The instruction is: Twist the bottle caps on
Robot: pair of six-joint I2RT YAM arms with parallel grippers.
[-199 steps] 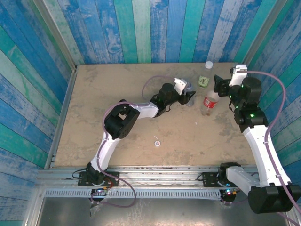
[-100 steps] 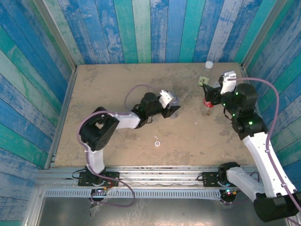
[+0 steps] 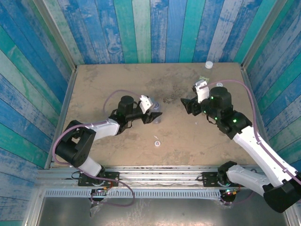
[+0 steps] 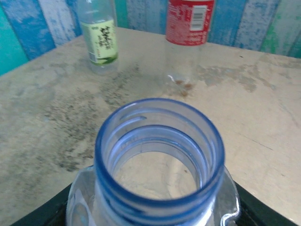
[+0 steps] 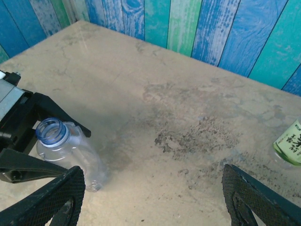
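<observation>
Held: plain bottle (image 5: 70,150), mid-table (image 3: 103,94), pinched at body by left gripper (image 3: 151,117), open mouth pointing up, likely presented for capping. Right jaws spread, empty (nothing to screw on yet). One cap (image 3: 209,64) at far edge, on the green bottle; second cap (image 3: 157,142), probably, nearer front.

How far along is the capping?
Done: green bottle has its cap on. In hand: left gripper holds the bluish bottle, neck uncapped; right gripper open, empty. To do: near cap lies loose on the table; red bottle top is cropped, can't tell.
</observation>
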